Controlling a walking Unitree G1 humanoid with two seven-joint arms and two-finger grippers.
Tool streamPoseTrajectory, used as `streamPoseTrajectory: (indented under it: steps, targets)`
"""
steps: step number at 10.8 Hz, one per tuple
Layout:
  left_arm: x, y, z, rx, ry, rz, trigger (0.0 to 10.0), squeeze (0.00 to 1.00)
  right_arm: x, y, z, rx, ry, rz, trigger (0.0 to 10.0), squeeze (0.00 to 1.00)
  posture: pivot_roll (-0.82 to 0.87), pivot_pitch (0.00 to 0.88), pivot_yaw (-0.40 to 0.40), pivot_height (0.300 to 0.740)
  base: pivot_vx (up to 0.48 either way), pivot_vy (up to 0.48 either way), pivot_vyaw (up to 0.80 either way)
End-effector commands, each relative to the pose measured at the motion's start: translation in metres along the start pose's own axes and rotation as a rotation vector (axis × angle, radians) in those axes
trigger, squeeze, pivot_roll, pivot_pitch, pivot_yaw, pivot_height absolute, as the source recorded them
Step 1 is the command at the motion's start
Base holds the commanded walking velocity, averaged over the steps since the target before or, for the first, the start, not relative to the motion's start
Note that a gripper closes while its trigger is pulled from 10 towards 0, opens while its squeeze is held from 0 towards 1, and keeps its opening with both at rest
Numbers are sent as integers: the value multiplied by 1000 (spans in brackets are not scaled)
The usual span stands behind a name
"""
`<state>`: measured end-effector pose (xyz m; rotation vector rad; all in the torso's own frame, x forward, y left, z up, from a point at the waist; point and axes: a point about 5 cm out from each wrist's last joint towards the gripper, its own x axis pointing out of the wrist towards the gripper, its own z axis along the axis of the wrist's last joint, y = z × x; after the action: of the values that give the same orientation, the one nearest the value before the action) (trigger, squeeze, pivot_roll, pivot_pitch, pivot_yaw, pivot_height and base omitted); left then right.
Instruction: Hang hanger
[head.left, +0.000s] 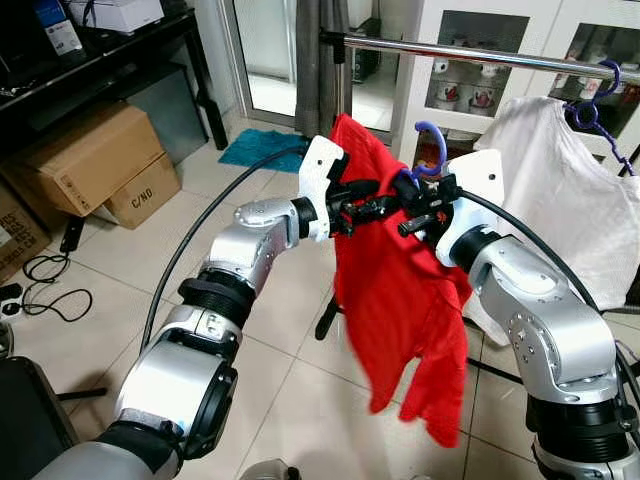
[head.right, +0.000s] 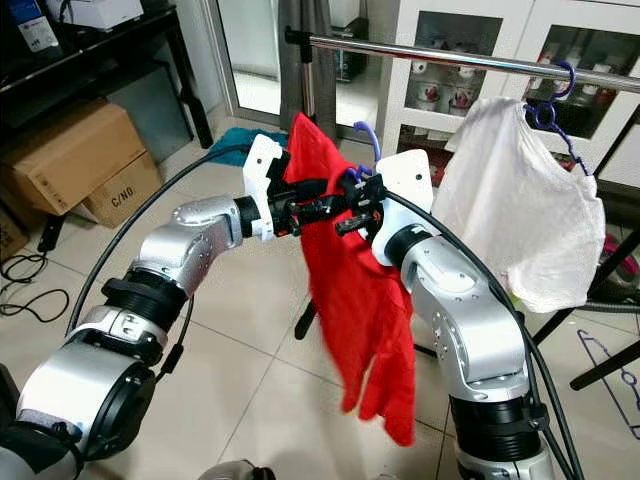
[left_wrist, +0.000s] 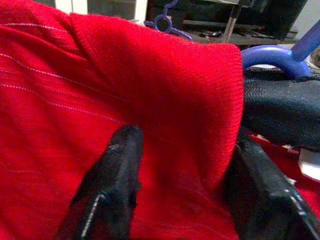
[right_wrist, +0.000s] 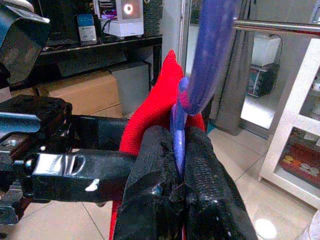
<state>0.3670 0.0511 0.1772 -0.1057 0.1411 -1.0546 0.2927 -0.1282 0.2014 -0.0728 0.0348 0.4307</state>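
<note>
I see both arms raised in front of the robot, meeting just below the metal clothes rail. The red garment hangs from a blue hanger, whose hook rises above the two grippers and sits below the rail, not yet on it.

The right gripper is closed on the hanger's neck: in the right wrist view I note the blue shaft pinched between the two black fingers, with the red fabric directly behind them. The left gripper is at the garment's shoulder. In the left wrist view its fingers stand apart on either side of a fold of the red cloth; I cannot tell whether they press on it or merely straddle it. The blue hook shows beside that fold.

The garment drapes downward between the arms, its lower edge well above the tiled floor.

Further along the rail to the robot's right, a white garment already hangs on a second blue hanger, apart from the red one. Cardboard boxes stand on the floor to the left, beneath a dark shelf unit. A white glass-fronted cabinet stands behind the rail.
</note>
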Motion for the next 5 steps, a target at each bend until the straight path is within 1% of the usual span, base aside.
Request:
streamPoseTrajectory:
  steps: [1, 5]
  targets:
    - [-1, 3, 4, 11, -7, 19, 0, 0, 0, 3, 9, -6, -33, 20, 0, 0, -87, 0, 106, 740, 0, 0, 0]
    - [-1, 3, 4, 11, -7, 19, 0, 0, 0, 3, 9, -6, -33, 20, 0, 0, -87, 0, 106, 740, 0, 0, 0]
